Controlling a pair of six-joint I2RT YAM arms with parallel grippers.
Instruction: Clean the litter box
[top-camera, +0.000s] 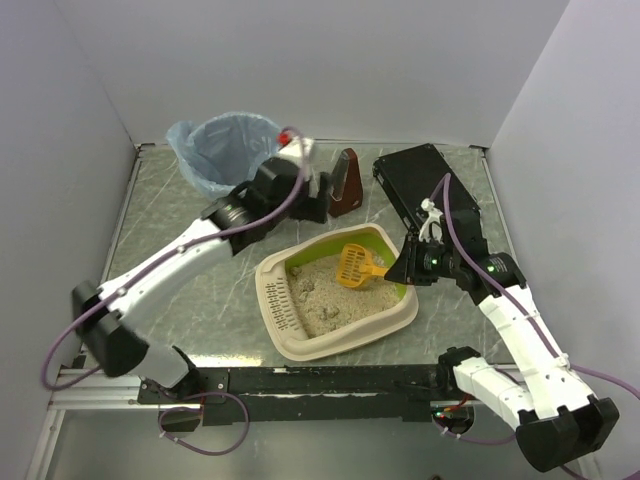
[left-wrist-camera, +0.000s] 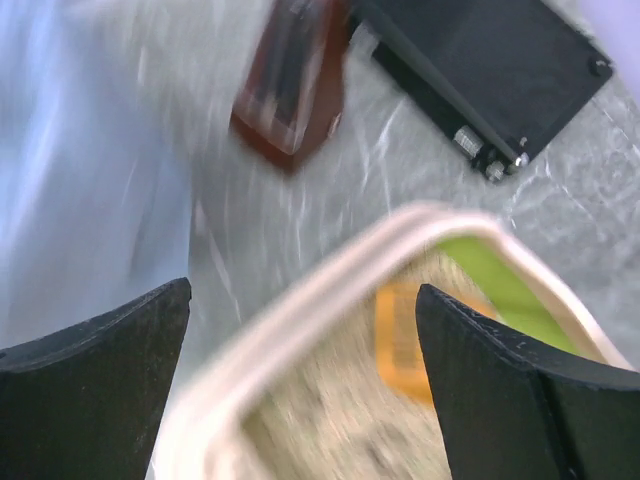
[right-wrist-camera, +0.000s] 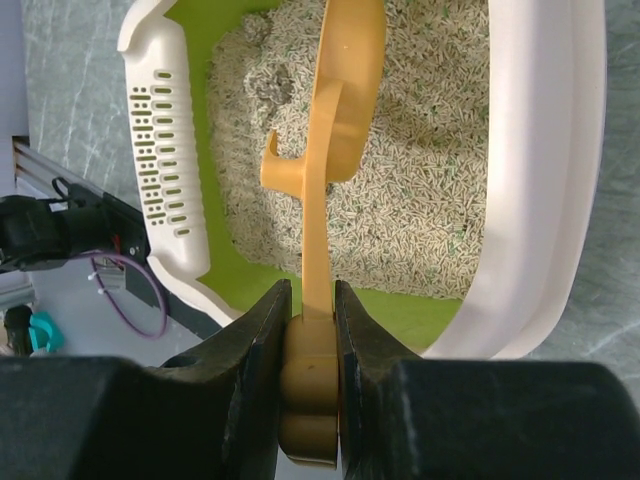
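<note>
The cream litter box (top-camera: 300, 350) holds sandy grey litter (top-camera: 325, 290) and has a lime-green inner wall. My right gripper (right-wrist-camera: 311, 320) is shut on the handle of an orange slotted scoop (right-wrist-camera: 345, 90), whose head is held above the litter near the box's far right corner (top-camera: 355, 265). In the top view the right gripper (top-camera: 400, 268) sits just outside the box's right rim. My left gripper (top-camera: 312, 208) hovers behind the box's far edge. Its wrist view is blurred, but the left gripper (left-wrist-camera: 300, 380) stands open with nothing between its fingers, above the box rim (left-wrist-camera: 330, 270).
A round bin lined with a blue bag (top-camera: 225, 150) stands at the back left. A brown wedge-shaped object (top-camera: 345, 183) stands just right of the left gripper. A flat black case (top-camera: 425, 185) lies at the back right. Grey walls close in the table on three sides.
</note>
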